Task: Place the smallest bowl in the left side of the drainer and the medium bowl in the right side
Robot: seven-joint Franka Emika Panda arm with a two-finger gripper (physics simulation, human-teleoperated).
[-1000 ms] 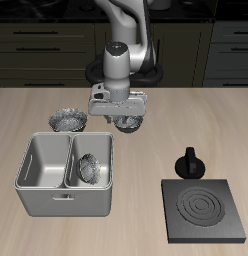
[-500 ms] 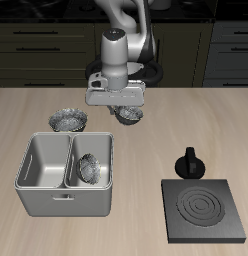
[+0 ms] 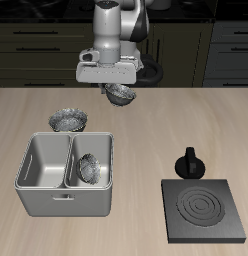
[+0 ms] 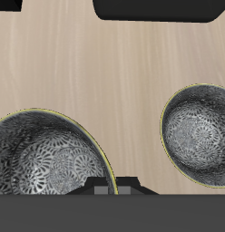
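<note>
My gripper [image 3: 114, 90] hangs well above the table near its back edge, shut on the rim of the medium bowl [image 3: 120, 96], which is lifted off the wood. In the wrist view that bowl [image 4: 42, 156] fills the space just under the fingers. The grey two-compartment drainer [image 3: 41, 190] stands nearer the table's front edge. The smallest bowl [image 3: 90, 168] leans tilted inside the drainer compartment that is nearer the stove plate; the other compartment shows only its bare floor. The largest bowl [image 3: 69, 120] [image 4: 198, 134] rests on the table just behind the drainer.
A black square stove plate [image 3: 204, 210] with ring marks lies near the table's front edge. A small black knob-shaped object [image 3: 189, 163] stands just behind it. Dark cabinets run along the back.
The gripper has risen and drifted back and slightly toward the drainer's side, carrying the medium bowl up off the table. The other bowls have not moved.
</note>
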